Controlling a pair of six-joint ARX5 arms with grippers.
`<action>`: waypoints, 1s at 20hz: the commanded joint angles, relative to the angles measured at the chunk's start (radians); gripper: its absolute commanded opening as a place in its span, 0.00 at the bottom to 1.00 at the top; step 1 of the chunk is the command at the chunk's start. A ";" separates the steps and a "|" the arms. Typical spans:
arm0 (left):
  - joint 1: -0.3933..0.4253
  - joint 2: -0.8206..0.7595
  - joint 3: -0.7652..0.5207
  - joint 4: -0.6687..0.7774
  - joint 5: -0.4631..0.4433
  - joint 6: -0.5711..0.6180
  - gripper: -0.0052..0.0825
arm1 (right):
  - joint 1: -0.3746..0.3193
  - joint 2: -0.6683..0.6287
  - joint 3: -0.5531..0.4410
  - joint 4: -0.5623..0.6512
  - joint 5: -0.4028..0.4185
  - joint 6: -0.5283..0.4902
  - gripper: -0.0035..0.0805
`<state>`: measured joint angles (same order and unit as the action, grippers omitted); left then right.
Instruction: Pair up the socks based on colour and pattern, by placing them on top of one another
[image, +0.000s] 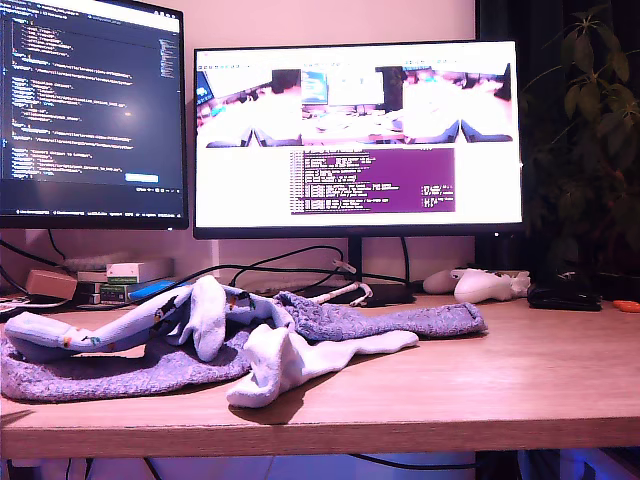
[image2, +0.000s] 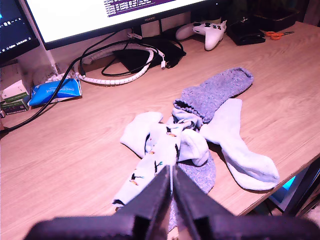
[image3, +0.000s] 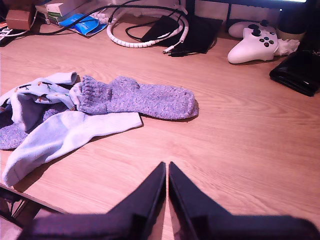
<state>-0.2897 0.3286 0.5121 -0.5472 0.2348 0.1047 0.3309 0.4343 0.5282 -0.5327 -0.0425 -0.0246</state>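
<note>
My first gripper (image2: 172, 172) and my second gripper (image3: 166, 167) both hover empty with jaws pressed together above the wooden desk (image: 520, 370), where the socks (image: 230, 335) lie heaped in front of the monitor (image: 358, 135), well apart from the white game controller (image3: 252, 44).

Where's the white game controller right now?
The white game controller sits at the desk's back on the exterior view's right, below the monitor, behind the grey-lavender sock.

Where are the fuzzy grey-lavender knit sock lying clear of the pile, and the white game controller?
fuzzy grey-lavender knit sock (image3: 145, 99), second wrist view, mid-foot.
white game controller (image3: 251, 44), second wrist view, centre of body.
</note>
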 joint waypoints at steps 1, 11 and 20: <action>0.002 -0.002 -0.014 -0.034 0.001 0.000 0.04 | 0.002 0.001 -0.010 -0.049 0.024 -0.002 0.03; 0.002 0.000 -0.014 -0.016 0.001 0.000 0.04 | 0.002 0.037 -0.010 0.008 0.018 -0.002 0.03; 0.002 0.181 -0.014 0.166 0.104 0.001 0.04 | 0.001 0.472 0.021 0.356 -0.031 -0.002 0.03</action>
<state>-0.2897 0.4976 0.5121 -0.4007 0.3290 0.1047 0.3305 0.8715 0.5312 -0.1951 -0.0700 -0.0261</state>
